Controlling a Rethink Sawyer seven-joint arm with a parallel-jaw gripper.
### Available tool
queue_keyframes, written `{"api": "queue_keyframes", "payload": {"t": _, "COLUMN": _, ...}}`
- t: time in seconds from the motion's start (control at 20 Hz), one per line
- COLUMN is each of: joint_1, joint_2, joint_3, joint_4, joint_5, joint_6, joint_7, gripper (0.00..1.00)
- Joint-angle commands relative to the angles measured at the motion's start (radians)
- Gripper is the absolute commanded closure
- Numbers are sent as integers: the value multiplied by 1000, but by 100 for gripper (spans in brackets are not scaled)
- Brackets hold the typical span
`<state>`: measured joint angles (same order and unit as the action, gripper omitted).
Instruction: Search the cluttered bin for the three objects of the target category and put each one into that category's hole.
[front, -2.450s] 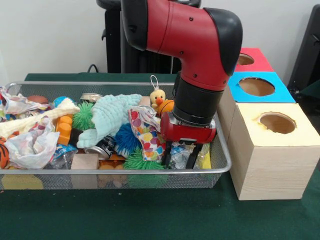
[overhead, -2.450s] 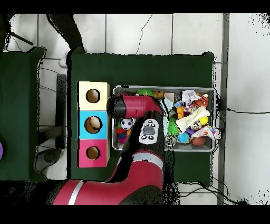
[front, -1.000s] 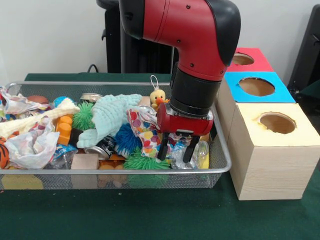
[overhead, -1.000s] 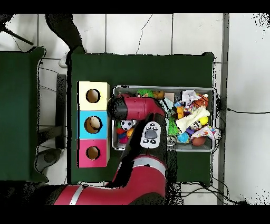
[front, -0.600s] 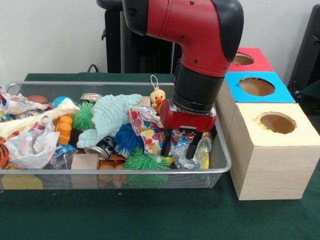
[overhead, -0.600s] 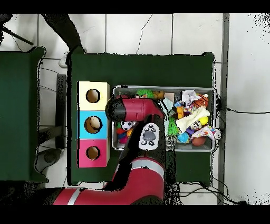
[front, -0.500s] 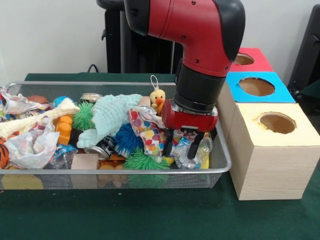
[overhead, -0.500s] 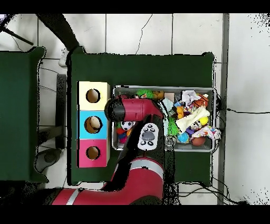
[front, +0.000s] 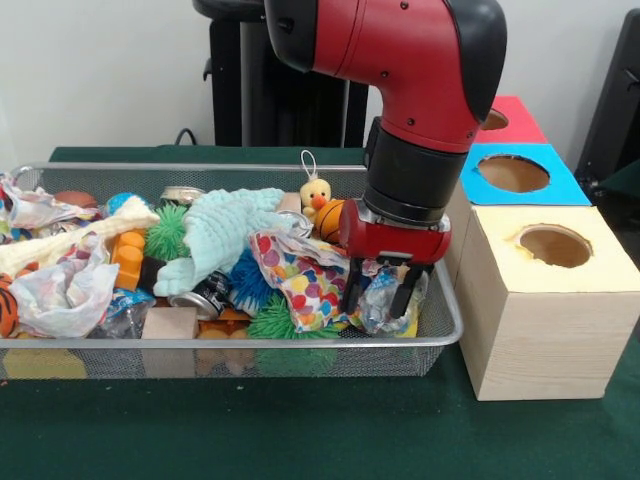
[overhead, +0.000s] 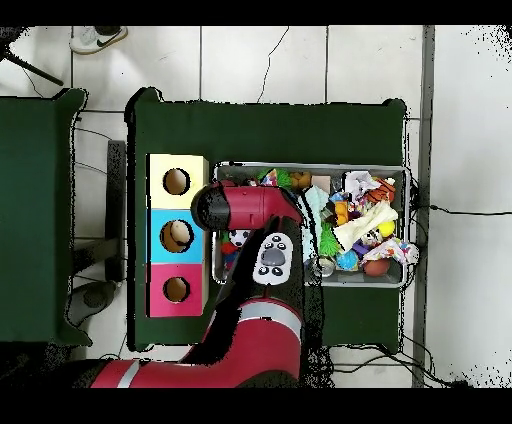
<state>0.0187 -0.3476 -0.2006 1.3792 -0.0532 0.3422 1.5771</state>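
My gripper (front: 378, 292) hangs low over the right end of the wire bin (front: 250, 343), close to the bin's right wall. Its black fingers (front: 352, 290) are open around a crumpled clear plastic wrapper (front: 381, 305), which lies between them in the clutter. Right of the bin stand three boxes with round holes: yellow (front: 555, 245) nearest, blue (front: 513, 173) behind it, red (front: 490, 118) farthest. In the overhead view the red arm (overhead: 240, 208) covers the gripper and the bin's left end (overhead: 222, 170), beside the boxes (overhead: 177, 236).
The bin holds a spotted colourful wrapper (front: 305, 280), a mint plush (front: 225, 225), a yellow duck (front: 316, 193), a small basketball (front: 330, 215), green (front: 167, 232) and blue (front: 250, 280) spiky balls, a can (front: 205, 295), a wood block (front: 170, 322) and crumpled paper (front: 65, 290).
My gripper rose a little, stayed open around the clear wrapper, and has shifted right toward the boxes. The spotted wrapper has spread out beside it.
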Motion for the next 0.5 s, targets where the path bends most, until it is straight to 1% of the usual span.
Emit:
{"api": "queue_keyframes", "payload": {"t": 0.05, "joint_1": -4, "joint_2": 35, "joint_3": 54, "joint_4": 61, "joint_5": 37, "joint_6": -2, "joint_7": 210, "gripper": 0}}
{"api": "queue_keyframes", "payload": {"t": 0.5, "joint_1": -11, "joint_2": 34, "joint_3": 56, "joint_4": 60, "joint_5": 36, "joint_6": -3, "joint_7": 199, "gripper": 0}}
